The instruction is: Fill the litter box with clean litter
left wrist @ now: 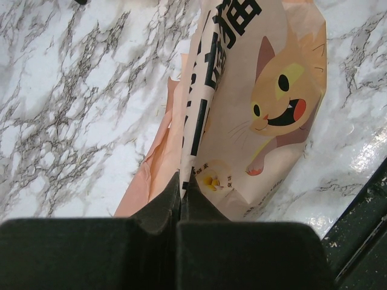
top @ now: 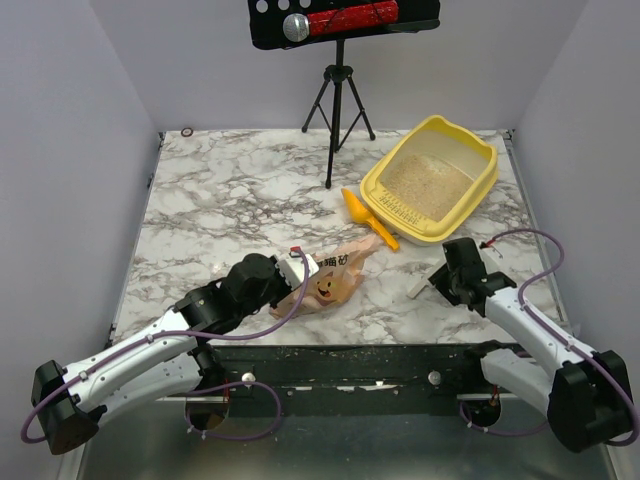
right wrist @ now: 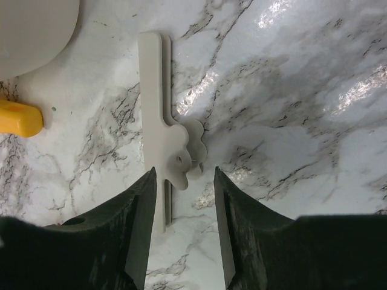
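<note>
The yellow litter box (top: 487, 172) stands at the back right, with beige clean litter (top: 425, 183) covering its floor. A tan paper bag (top: 335, 280) printed with a cartoon cat is held up by its edge near the table's front centre. My left gripper (top: 300, 268) is shut on the bag's edge, and the left wrist view shows the paper (left wrist: 254, 103) pinched between the closed fingertips (left wrist: 181, 181). My right gripper (top: 442, 275) hovers open over a white bag clip (right wrist: 158, 109) lying on the marble. The clip's end sits between the jaws, close to the left finger (right wrist: 142, 211). The box's pale corner (right wrist: 30, 30) shows top left.
A yellow-orange scoop (top: 365, 215) lies just left of the litter box, its handle tip (right wrist: 18, 118) showing in the right wrist view. A black tripod (top: 337, 100) stands at the back centre. A dark rail (top: 350, 358) runs along the front edge. Grey walls enclose both sides.
</note>
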`<act>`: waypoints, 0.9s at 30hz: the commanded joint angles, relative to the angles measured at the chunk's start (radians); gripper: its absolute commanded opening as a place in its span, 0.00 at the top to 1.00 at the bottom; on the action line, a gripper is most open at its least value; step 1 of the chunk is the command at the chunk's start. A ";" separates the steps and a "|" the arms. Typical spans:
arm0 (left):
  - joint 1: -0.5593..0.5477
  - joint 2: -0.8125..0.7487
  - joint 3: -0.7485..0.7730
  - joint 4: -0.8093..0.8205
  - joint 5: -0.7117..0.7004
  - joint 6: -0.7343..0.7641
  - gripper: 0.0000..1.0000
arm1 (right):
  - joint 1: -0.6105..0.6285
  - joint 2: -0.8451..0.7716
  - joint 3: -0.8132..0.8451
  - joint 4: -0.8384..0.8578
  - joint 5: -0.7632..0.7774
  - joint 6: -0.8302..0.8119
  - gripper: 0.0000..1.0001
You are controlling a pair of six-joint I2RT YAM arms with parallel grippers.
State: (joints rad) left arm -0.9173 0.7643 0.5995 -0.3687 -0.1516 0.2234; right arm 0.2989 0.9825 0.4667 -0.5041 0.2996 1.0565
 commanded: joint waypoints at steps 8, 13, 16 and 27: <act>0.005 0.001 0.029 0.080 -0.036 -0.002 1.00 | -0.023 0.099 -0.011 0.116 0.003 -0.009 0.57; 0.005 0.001 0.028 0.080 -0.037 -0.002 1.00 | -0.026 0.116 -0.014 0.130 0.006 -0.009 0.75; 0.005 0.001 0.026 0.080 -0.040 -0.002 1.00 | -0.027 0.099 -0.020 0.131 0.013 -0.016 1.00; 0.005 -0.011 0.046 0.059 -0.011 -0.007 0.77 | -0.027 -0.083 -0.010 0.052 0.044 -0.119 1.00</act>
State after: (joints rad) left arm -0.9173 0.7654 0.5995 -0.3660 -0.1612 0.2234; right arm 0.2771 0.9581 0.4400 -0.3801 0.2939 0.9939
